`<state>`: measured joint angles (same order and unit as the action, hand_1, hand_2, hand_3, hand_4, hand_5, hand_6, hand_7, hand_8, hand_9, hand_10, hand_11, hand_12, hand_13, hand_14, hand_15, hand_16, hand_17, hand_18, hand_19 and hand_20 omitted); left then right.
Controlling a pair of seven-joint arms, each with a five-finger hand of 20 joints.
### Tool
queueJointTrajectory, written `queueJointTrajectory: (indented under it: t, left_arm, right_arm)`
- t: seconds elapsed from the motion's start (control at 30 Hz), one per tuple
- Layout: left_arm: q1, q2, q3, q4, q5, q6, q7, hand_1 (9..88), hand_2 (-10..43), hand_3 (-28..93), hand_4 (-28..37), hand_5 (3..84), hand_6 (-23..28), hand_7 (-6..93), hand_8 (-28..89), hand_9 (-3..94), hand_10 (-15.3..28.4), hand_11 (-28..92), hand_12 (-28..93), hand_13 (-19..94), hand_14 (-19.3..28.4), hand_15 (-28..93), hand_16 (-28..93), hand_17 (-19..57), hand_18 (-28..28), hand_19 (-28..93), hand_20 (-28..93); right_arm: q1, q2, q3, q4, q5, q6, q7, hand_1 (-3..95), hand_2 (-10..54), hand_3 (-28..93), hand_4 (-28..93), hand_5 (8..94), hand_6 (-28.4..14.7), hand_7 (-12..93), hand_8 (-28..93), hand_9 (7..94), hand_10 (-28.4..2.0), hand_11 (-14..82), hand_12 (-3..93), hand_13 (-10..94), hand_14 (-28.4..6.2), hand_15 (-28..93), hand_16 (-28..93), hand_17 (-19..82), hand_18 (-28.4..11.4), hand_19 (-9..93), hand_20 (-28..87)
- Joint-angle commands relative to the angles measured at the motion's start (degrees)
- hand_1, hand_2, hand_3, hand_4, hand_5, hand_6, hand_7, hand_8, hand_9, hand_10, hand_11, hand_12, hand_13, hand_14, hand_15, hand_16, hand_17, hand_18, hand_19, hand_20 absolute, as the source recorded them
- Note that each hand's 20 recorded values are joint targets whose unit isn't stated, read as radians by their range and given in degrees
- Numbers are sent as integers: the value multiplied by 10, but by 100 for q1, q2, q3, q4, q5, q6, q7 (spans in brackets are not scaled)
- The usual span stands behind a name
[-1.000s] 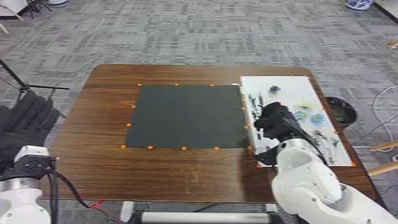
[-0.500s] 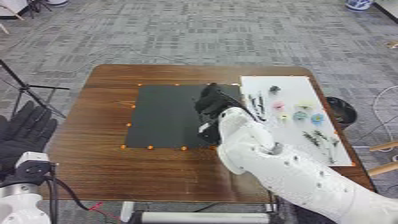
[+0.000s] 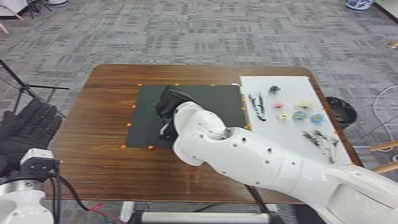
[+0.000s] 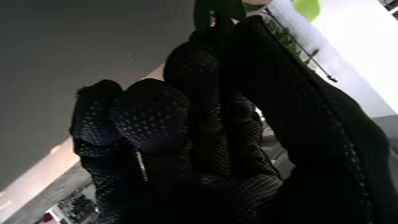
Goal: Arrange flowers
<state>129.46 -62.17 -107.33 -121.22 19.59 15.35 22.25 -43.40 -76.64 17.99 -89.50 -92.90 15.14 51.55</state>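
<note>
Now your knobbly-gloved right hand (image 3: pixel 169 107) pinches a green leaf (image 4: pixel 206 15) over the flat dark mat (image 3: pixel 218 100). Your left hand (image 3: pixel 28 129) is open.

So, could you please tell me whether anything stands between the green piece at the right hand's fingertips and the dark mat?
Nothing visible does: the right hand is already over the dark mat, with the green piece at its fingertips. The spot directly beneath the hand is hidden.
</note>
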Motion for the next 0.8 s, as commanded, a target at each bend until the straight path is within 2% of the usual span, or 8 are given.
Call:
queueJointTrajectory:
  t: [0.03,0.17,0.37,0.47,0.57,0.67,0.7,0.8]
  left_arm:
    - [-162,87,135,28,112,-86,-90,250,170,740,-283,456,98,102,-79,361,156,211,103,267,147,252,-48,-52,150,356,97]
    - [-212,89,162,66,83,-69,-75,260,172,742,-283,456,97,102,-80,361,156,211,103,268,147,253,-48,-53,151,358,98]
    - [-242,93,191,76,89,-36,-86,262,171,744,-283,457,97,104,-80,362,154,214,103,269,146,255,-48,-55,152,360,99]
    - [-248,67,162,92,137,-140,-179,262,171,745,-283,458,94,107,-80,362,155,215,103,269,147,256,-48,-56,153,362,99]
    - [-233,55,151,85,113,-112,-165,262,168,747,-283,459,91,109,-82,361,154,214,103,269,146,256,-49,-57,154,361,98]
    - [-219,51,151,73,102,-64,-125,264,166,746,-283,459,91,110,-82,360,154,215,104,269,146,257,-48,-57,154,361,98]
    - [-266,66,175,96,98,-68,-119,264,165,747,-283,460,90,112,-82,360,154,216,104,269,146,257,-48,-57,154,362,98]
    - [-251,64,181,86,93,-61,-116,265,164,748,-283,462,90,113,-83,362,154,218,105,270,147,260,-48,-58,155,363,98]
  right_arm:
    - [-293,-331,-78,170,-490,79,163,563,-95,711,-174,610,-8,715,128,786,-93,352,671,796,-50,606,469,455,-228,847,337]
    - [-378,-381,-57,227,-495,174,218,560,-95,713,-181,603,-8,710,135,774,-96,342,655,784,-51,597,481,442,-226,841,337]
    - [-465,-410,58,215,-528,-200,305,523,-95,702,-193,600,-23,660,123,775,-101,314,578,765,-59,596,473,431,-228,845,346]
    - [-470,-386,35,235,-617,-182,334,515,-95,696,-189,596,-30,630,121,775,-103,288,549,751,-63,599,463,428,-230,847,353]
    - [-497,-333,81,211,-528,-251,231,502,-95,690,-194,596,-31,580,112,760,-111,281,525,741,-71,610,438,418,-234,851,358]
    - [-547,-323,128,199,-529,-291,242,453,-95,701,-215,618,-37,462,115,734,-135,346,427,734,-76,626,402,416,-234,852,358]
    - [-522,-304,100,208,-551,-247,231,423,-95,729,-221,635,-45,392,86,728,-144,360,383,731,-78,628,397,416,-234,853,358]
    - [-531,-280,97,198,-547,-292,229,385,-95,766,-237,650,-51,326,-97,721,-152,381,311,727,-79,629,391,416,-235,853,362]
